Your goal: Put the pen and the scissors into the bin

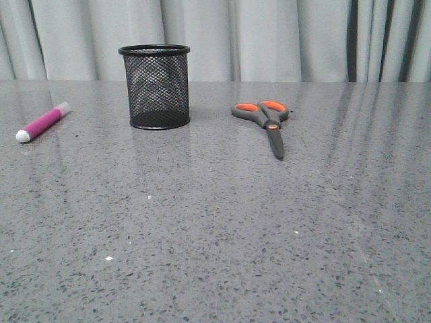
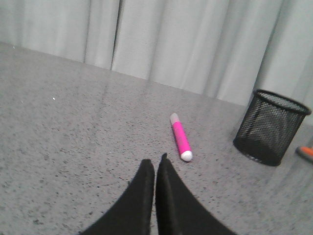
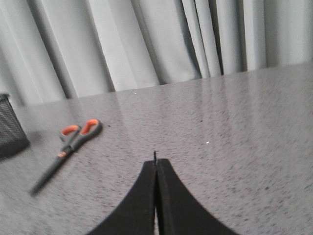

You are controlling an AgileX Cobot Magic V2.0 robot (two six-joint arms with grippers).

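Both claws show only in their own wrist views: the left gripper (image 2: 155, 164) has its two black fingers pressed together with nothing between them, low in the middle of that frame, and the right gripper (image 3: 156, 164) likewise has its fingers closed tip to tip on nothing. Neither arm appears in the front view.

Counted across the front view, left to right, are one pen, one bin and one pair of scissors. One pen (image 1: 42, 122) lies flat at the left edge, upper half of the frame, white tip toward the camera and pale cap pointing away. One bin (image 1: 155, 86) stands upright left of centre, well apart from the pen. One pair of scissors (image 1: 265, 122) lies flat right of centre, blades closed and pointing toward the camera, handles toward the curtain (image 1: 269, 37). All three rest on the grey speckled table (image 1: 215, 242).

From the left wrist, the scissors are cut off at the right edge, only an orange-and-grey bit showing. From the right wrist, the bin is cropped at the left edge and blurred.
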